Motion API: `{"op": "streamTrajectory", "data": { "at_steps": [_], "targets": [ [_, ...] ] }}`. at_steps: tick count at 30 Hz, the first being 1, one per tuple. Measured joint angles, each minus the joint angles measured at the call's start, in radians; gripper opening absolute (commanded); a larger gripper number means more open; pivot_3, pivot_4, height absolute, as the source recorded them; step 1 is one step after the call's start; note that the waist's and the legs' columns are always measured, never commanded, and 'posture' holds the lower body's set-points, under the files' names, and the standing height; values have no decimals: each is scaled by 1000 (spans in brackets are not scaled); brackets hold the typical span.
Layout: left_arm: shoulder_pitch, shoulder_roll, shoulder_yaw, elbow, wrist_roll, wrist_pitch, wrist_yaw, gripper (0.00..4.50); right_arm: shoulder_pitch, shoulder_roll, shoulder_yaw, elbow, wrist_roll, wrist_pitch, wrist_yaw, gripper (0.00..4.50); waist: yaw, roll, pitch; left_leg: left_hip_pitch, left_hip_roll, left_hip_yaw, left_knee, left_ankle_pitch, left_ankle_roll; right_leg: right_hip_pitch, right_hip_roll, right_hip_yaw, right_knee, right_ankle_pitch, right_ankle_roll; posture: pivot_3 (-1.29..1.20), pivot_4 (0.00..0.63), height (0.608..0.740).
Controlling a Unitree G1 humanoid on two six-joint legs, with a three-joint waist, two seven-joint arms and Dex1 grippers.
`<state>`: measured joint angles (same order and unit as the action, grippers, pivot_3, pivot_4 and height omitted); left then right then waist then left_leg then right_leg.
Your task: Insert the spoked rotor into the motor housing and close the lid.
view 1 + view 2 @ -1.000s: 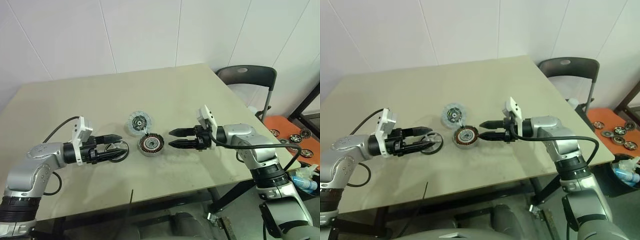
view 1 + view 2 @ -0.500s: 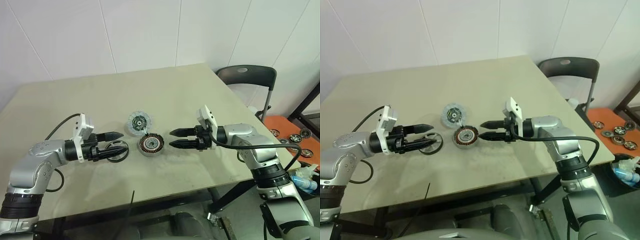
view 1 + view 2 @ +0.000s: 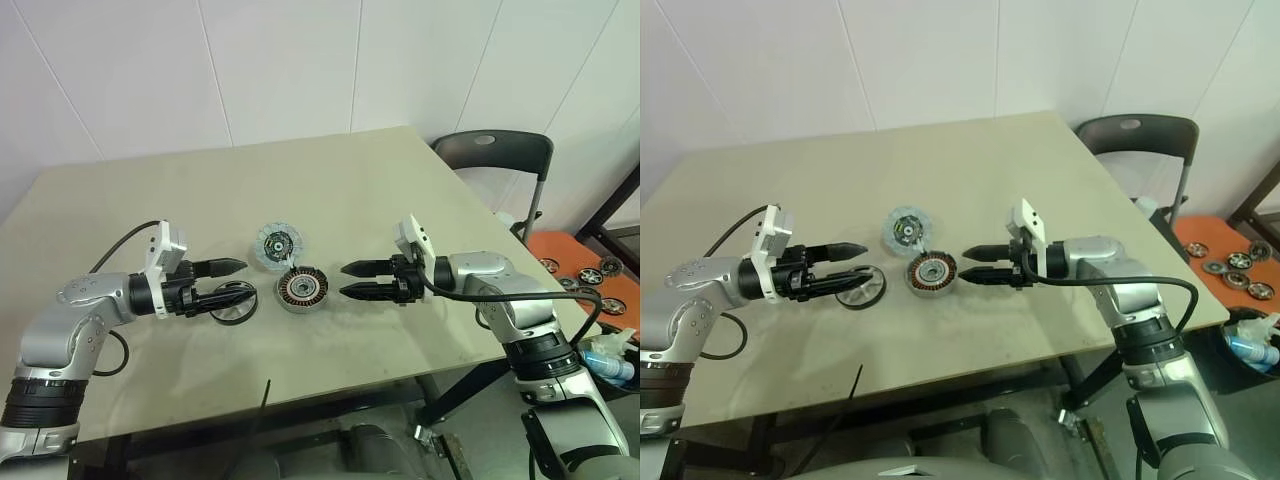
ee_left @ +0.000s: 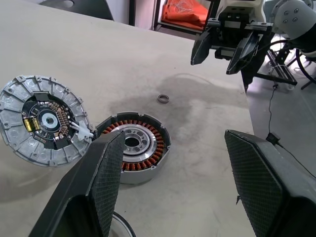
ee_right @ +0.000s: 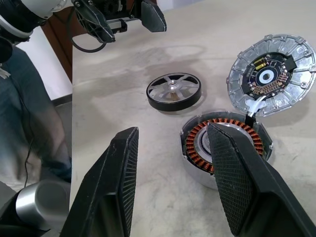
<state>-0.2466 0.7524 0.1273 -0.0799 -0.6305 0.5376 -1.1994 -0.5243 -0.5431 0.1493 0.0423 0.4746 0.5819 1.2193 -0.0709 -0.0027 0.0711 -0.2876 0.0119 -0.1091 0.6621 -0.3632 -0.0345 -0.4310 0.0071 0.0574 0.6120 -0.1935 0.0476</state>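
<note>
The spoked rotor (image 3: 232,301) lies flat on the table, black rim up, just left of the motor housing (image 3: 302,289). The housing shows its copper windings. The lid (image 3: 278,246) lies pale and flat just behind the housing, touching it. My left gripper (image 3: 243,278) hovers open above the rotor's near side, holding nothing, as the right wrist view shows: left gripper (image 5: 123,19), rotor (image 5: 174,91). My right gripper (image 3: 346,280) is open a short way right of the housing, pointing at it, apart from it.
A small metal ring (image 4: 163,98) lies on the table right of the housing. A black cable (image 3: 264,390) hangs at the table's front edge. A dark chair (image 3: 495,155) stands past the right rear corner. A person's leg in jeans (image 5: 19,103) is beside the table.
My left gripper has lifted a little and now sits higher over the rotor, which stays on the table. The right gripper has drawn back slightly to the right.
</note>
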Motion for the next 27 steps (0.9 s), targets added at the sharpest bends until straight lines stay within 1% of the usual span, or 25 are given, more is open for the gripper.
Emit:
{"op": "streamTrajectory", "data": {
  "at_steps": [27],
  "targets": [
    [15, 3, 2, -3, 8, 4, 4, 3441, 7, 0, 5, 0, -24, -22, 4, 2252, 0, 0, 0, 0, 0, 0, 0, 0, 0, 0, 0, 0, 0, 0, 0, 0, 0, 740]
  ]
}}
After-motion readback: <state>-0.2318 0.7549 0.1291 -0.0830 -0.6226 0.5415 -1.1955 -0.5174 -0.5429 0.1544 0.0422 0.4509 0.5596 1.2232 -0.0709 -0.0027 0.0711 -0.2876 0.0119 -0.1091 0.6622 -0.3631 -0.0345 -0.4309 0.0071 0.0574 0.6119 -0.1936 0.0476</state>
